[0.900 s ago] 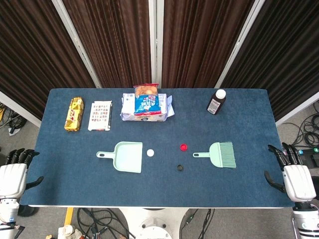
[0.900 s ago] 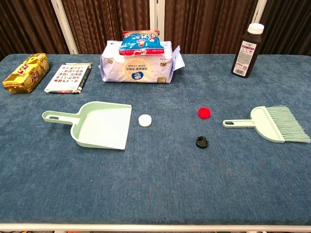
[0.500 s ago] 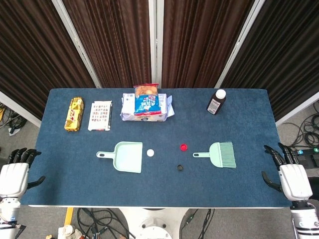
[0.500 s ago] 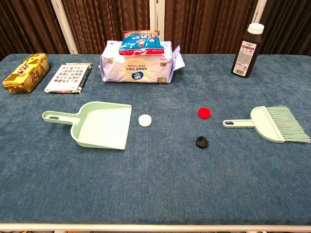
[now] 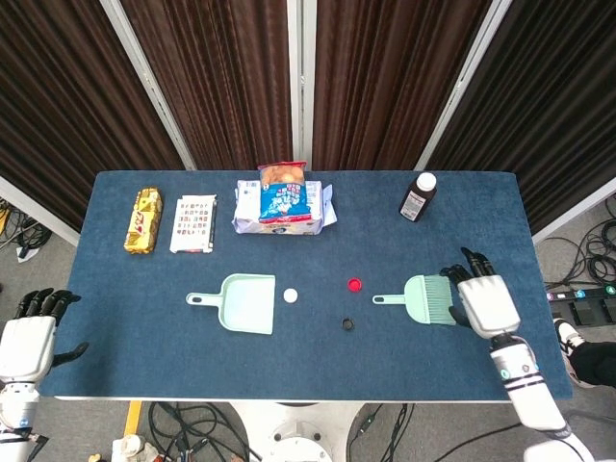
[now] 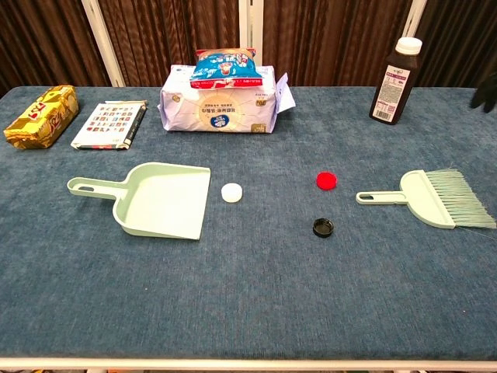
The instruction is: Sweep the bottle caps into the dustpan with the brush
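A mint-green dustpan [image 5: 241, 302] [image 6: 159, 199] lies left of centre, its mouth facing right. A white cap [image 5: 290, 295] [image 6: 231, 193] sits just off its lip. A red cap [image 5: 354, 285] [image 6: 327, 180] and a black cap [image 5: 346, 324] [image 6: 323, 227] lie between the pan and a mint-green brush [image 5: 424, 297] [image 6: 432, 197], whose handle points left. My right hand [image 5: 484, 301] [image 6: 487, 94] hovers open just right of the bristles, holding nothing. My left hand [image 5: 26, 342] hangs open off the table's front left corner, seen only in the head view.
Along the back edge stand a gold packet [image 5: 141, 219], a printed box [image 5: 194, 223], a tissue pack with a snack bag on top [image 5: 281, 204] and a dark brown bottle [image 5: 418, 196]. The blue table's front edge [image 5: 289, 397] runs below the caps.
My right hand has moved in from beyond the table's right edge to just right of the brush. The left hand, brush, dustpan and caps have stayed put.
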`<state>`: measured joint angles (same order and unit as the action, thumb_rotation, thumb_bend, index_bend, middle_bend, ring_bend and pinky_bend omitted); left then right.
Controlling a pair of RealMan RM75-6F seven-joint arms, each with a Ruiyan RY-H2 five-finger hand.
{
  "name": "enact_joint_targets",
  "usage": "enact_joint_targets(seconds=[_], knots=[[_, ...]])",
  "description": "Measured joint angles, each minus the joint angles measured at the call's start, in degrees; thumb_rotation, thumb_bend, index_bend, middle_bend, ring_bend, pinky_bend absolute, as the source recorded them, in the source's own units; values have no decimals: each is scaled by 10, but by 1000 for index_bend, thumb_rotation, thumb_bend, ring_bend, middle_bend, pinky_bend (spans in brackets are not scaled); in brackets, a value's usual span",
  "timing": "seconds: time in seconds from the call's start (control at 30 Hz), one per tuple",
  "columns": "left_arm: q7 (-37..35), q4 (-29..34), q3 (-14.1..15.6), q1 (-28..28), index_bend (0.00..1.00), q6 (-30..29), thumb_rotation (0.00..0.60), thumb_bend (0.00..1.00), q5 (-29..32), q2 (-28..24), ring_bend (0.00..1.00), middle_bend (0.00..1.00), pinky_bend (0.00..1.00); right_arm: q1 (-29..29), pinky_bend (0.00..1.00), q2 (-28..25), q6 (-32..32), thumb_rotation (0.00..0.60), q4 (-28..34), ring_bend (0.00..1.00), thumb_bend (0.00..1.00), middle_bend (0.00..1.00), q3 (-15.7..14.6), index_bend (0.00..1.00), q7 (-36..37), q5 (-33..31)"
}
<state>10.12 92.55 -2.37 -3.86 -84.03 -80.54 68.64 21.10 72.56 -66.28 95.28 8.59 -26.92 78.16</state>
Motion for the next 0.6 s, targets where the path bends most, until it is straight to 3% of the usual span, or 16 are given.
enact_joint_targets(seconds=[0.23, 0.6], knots=[[-14, -10, 4, 3, 270, 8, 600, 122, 6, 4, 131, 208, 131, 68, 144, 123, 50, 600, -78, 77, 158, 349, 3, 390, -128, -63], [-33, -29, 5, 1, 277, 25, 600, 123, 14, 10, 131, 208, 131, 90, 159, 214, 53, 600, -182, 119, 157, 402, -21, 417, -150, -77]])
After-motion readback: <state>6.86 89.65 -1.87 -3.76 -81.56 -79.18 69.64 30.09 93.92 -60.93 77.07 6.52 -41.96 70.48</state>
